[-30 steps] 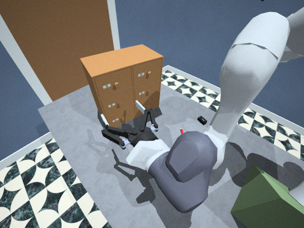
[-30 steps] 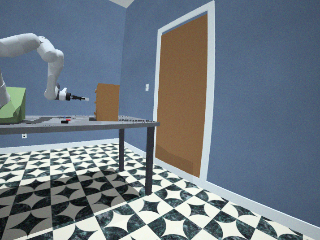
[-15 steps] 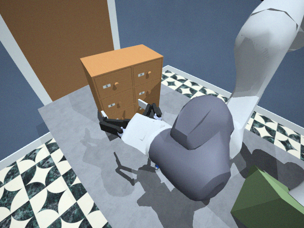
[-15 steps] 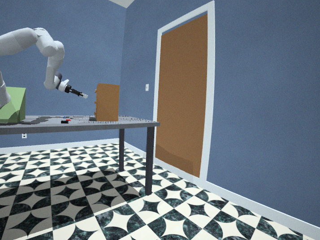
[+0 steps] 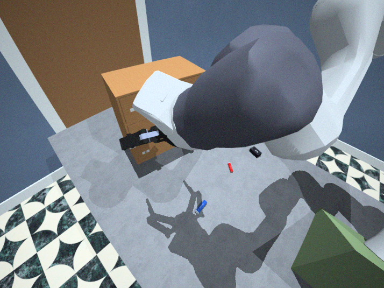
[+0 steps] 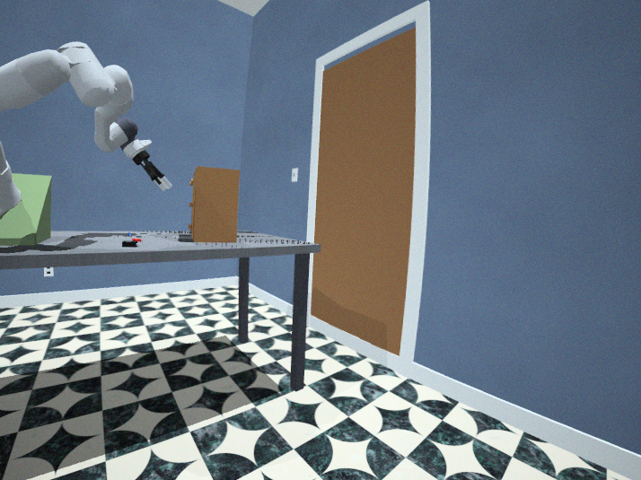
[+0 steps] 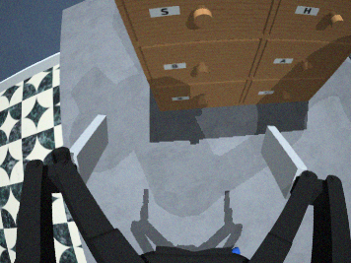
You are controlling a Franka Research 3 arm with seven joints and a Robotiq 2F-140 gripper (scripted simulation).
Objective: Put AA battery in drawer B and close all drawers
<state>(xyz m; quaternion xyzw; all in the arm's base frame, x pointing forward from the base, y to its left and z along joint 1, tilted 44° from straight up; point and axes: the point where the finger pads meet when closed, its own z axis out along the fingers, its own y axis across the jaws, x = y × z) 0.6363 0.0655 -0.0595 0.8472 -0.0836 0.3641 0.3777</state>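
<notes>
The small brown chest (image 5: 149, 75) (image 6: 216, 207) stands upright with its drawers looking pushed in. Drawer B (image 7: 227, 59) is the middle one of the left column, with a round knob (image 7: 202, 69). A blue cylinder with a silvery end (image 5: 201, 206) (image 6: 129, 233) (image 7: 236, 251) lies on the table. A thinner red cylinder (image 5: 230, 167) (image 6: 136, 240) lies farther right in the top view. Which one is the AA battery I cannot tell for sure. My gripper (image 6: 165, 183) (image 7: 186, 135) is open and empty, tilted down above the table in front of the chest; the arm partly hides it in the top view.
A small black block (image 5: 255, 152) (image 6: 129, 244) lies on the table near the red cylinder. A large green angular block (image 5: 329, 246) (image 6: 31, 207) stands by the arm's base. The table's edge (image 6: 257, 250) runs past the chest. Drawers S, H and A surround drawer B.
</notes>
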